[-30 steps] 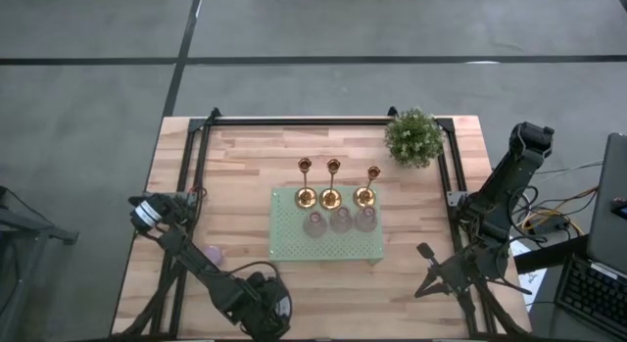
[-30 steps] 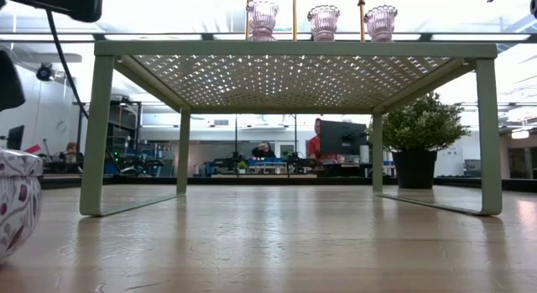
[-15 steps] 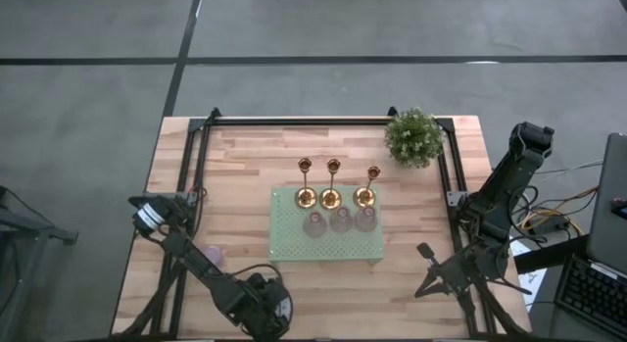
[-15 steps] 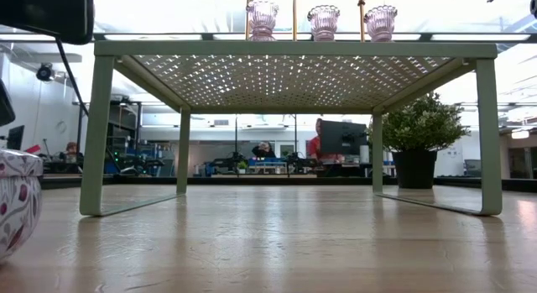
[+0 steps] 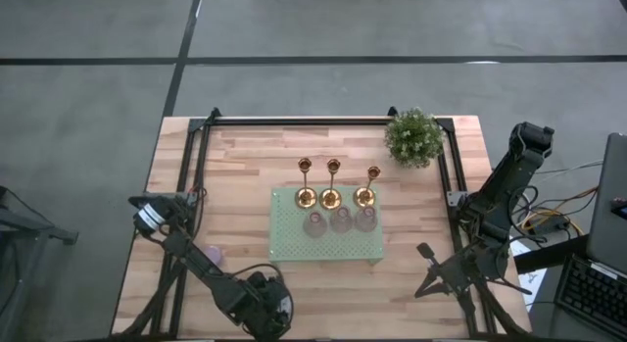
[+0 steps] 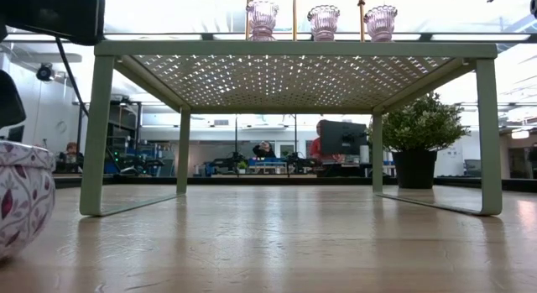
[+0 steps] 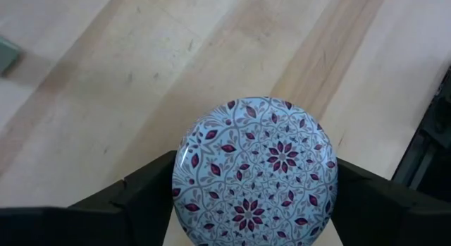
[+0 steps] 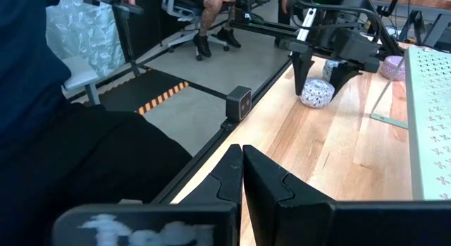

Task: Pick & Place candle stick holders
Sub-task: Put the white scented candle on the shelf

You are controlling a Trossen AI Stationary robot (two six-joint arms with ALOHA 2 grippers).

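My left gripper point(image 5: 260, 308) is near the table's near edge, shut on a squat round white holder with a purple flower pattern point(image 7: 255, 172). The holder also shows in the low view point(image 6: 23, 201) and the right wrist view point(image 8: 317, 93). Three slim gold holders point(image 5: 332, 183) stand by their round bases on the far edge of a green perforated stand point(image 5: 326, 246). Three small pinkish glass holders point(image 5: 340, 221) stand in front of them. Another pink holder point(image 5: 213, 254) stands on the table left of the stand. My right gripper point(image 8: 242, 172) is shut and empty at the table's right edge. My left gripper pinches the patterned holder between its two fingers, one on each opposite side of the round wall point(image 7: 180, 179). The fingers point(image 8: 301, 77) come from above, pointing down. The holder sits upright with its bottom point(image 6: 13, 253) on the table.
A potted green plant point(image 5: 413, 136) stands at the far right corner. The green stand has four thin legs point(image 6: 94, 133) with open room under it. Black rails point(image 5: 191, 175) run along the table's left, right and far edges. People sit in the room beyond the table.
The patterned holder between my left gripper's fingers has shifted a little on the table. In the low view it now shows larger and farther in from the picture's left. It stays upright.
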